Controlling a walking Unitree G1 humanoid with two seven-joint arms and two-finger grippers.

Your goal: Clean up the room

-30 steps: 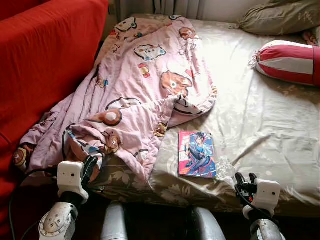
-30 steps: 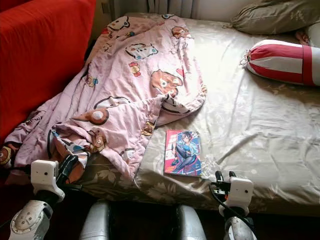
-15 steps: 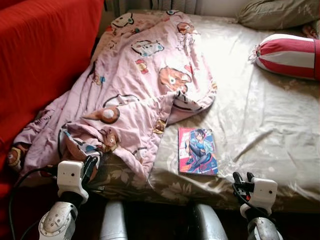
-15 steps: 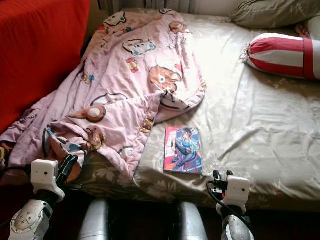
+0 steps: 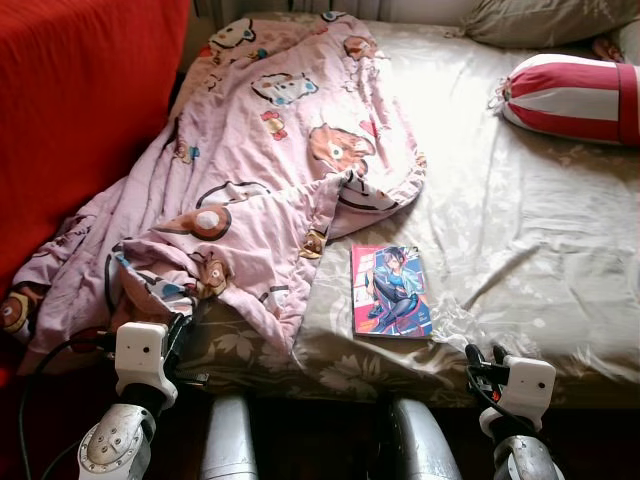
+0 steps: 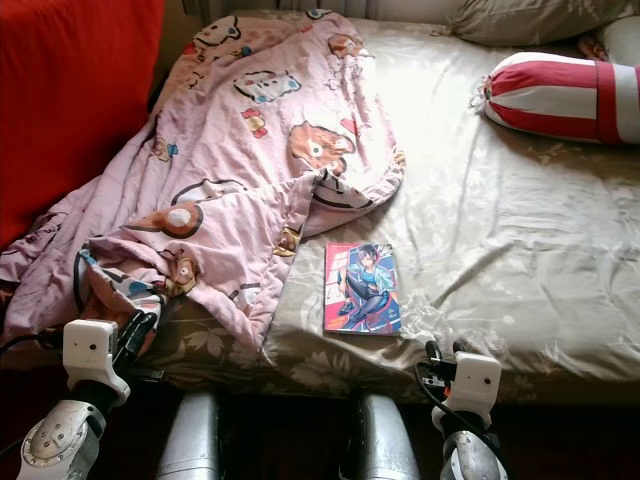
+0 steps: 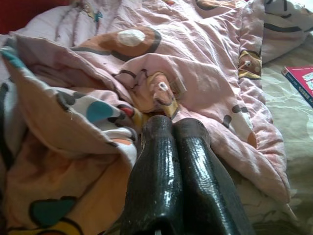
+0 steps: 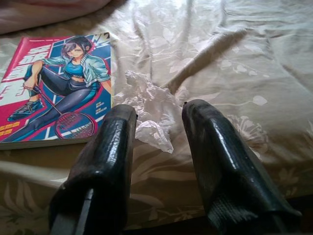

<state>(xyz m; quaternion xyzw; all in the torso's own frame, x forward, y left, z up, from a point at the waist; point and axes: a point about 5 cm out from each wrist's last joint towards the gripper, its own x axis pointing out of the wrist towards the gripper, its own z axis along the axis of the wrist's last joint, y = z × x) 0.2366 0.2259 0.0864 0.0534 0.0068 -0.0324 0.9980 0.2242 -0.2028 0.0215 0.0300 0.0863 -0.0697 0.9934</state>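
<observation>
A rumpled pink cartoon blanket (image 5: 270, 170) covers the left half of the bed and hangs over its front edge. A comic book (image 5: 391, 290) with a bright pink and blue cover lies flat near the front edge. Just right of it sits a crumpled clear plastic wrapper (image 8: 149, 105). My right gripper (image 8: 160, 108) hovers low at the bed's front edge, open, with the wrapper just beyond its fingertips and the book (image 8: 54, 103) off to one side. My left gripper (image 7: 173, 122) is shut and empty, pointing at the blanket's bunched folds (image 7: 195, 58) at the front left corner.
A red and white striped bolster (image 5: 575, 100) lies at the far right of the beige floral sheet (image 5: 520, 230), with an olive pillow (image 5: 540, 18) behind it. Red furniture (image 5: 80, 110) stands along the bed's left side. My silver legs (image 5: 230, 440) are against the bed front.
The whole picture has slid as the camera moved a little closer to the bed. The blanket, book and wrapper lie as before, and both grippers have come down a little.
</observation>
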